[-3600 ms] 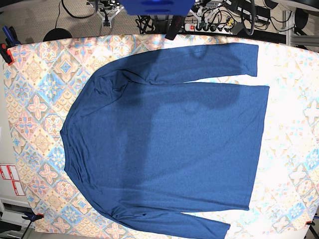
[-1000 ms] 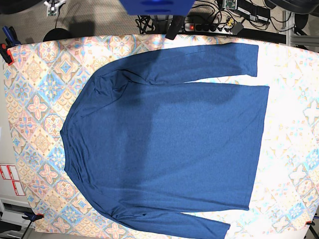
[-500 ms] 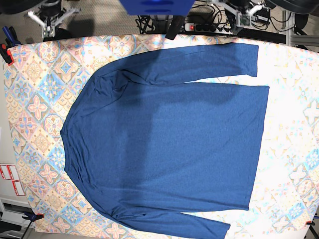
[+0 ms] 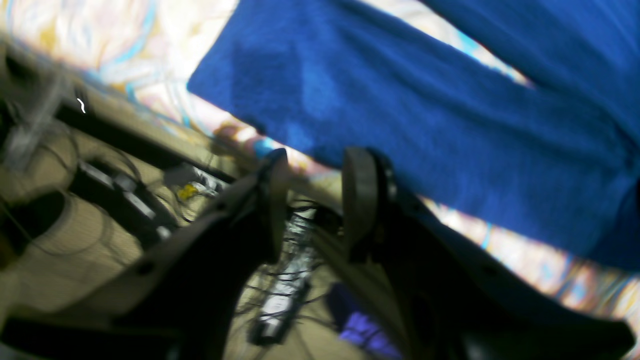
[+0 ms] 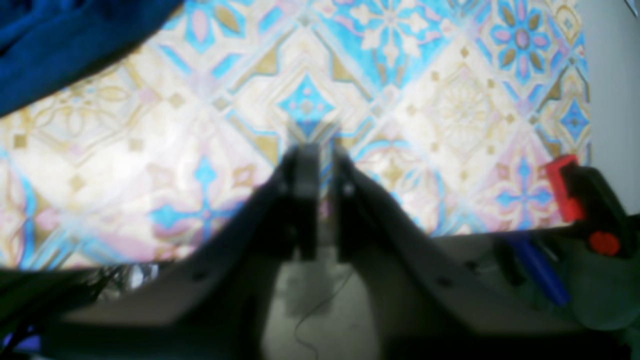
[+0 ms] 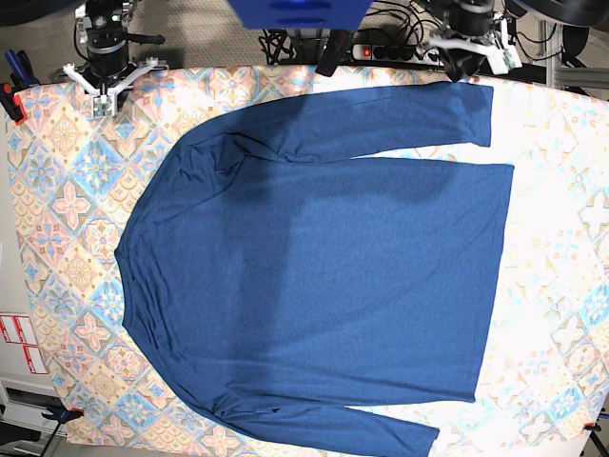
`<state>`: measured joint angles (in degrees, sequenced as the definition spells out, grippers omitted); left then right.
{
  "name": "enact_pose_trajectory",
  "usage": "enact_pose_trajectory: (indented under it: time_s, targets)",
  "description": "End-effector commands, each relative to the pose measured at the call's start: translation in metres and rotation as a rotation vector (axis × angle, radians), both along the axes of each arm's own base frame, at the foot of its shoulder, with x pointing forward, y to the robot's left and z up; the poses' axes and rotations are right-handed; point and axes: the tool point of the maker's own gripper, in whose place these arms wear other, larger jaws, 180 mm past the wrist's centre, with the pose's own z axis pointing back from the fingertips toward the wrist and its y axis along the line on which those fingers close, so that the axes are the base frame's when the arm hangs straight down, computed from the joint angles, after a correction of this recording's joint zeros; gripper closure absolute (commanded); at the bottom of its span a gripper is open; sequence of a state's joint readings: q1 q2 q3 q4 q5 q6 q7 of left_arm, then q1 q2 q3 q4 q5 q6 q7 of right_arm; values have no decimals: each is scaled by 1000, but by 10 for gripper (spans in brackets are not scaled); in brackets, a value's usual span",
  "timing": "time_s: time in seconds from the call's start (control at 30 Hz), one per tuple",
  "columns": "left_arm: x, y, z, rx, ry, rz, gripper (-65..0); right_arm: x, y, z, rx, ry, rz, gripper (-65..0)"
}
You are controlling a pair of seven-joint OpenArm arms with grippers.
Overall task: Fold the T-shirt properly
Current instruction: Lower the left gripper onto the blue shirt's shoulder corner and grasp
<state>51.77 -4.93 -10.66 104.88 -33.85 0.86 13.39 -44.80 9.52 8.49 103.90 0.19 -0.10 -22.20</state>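
Observation:
The T-shirt point(image 6: 324, 267), plain dark blue with long sleeves, lies spread flat on the patterned tablecloth point(image 6: 67, 209), collar to the left and hem to the right. One sleeve point(image 6: 381, 119) runs along the far edge and the other along the near edge. My left gripper point(image 6: 466, 59) hangs over the far table edge just by the far sleeve's cuff point(image 4: 300, 85); in the left wrist view the left gripper point(image 4: 315, 165) is open and empty. My right gripper point(image 6: 103, 88) is over the far left corner, off the shirt. The right gripper point(image 5: 324, 155) shows a narrow gap, holding nothing.
A red clamp point(image 5: 562, 187) grips the tablecloth at the far left corner, also in the base view as the red clamp point(image 6: 11, 100). A power strip point(image 6: 390, 49) and cables lie on the floor behind the table. A blue robot base point(image 6: 300, 11) sits at the top centre.
Both arms have come in from beyond the far edge toward the table. Both sets of jaws have parted from shut. The shirt has not moved.

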Motion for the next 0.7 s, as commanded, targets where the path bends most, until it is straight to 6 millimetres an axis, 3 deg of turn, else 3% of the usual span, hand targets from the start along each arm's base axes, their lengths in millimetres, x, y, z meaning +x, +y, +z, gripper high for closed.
enact_pose_trajectory:
  time_s: [0.0,0.27,0.67]
  targets:
    - [0,2,-1,-45,-4,26,-185,3,1,5,-6,-21,15,-86]
    - [7,6,-8,-228,-3,163,-245,13,9,8,6,-43,30,-113]
    - [-5,11,-26,-290,36,238,-245,20,8,10,6,-61,25,-113]
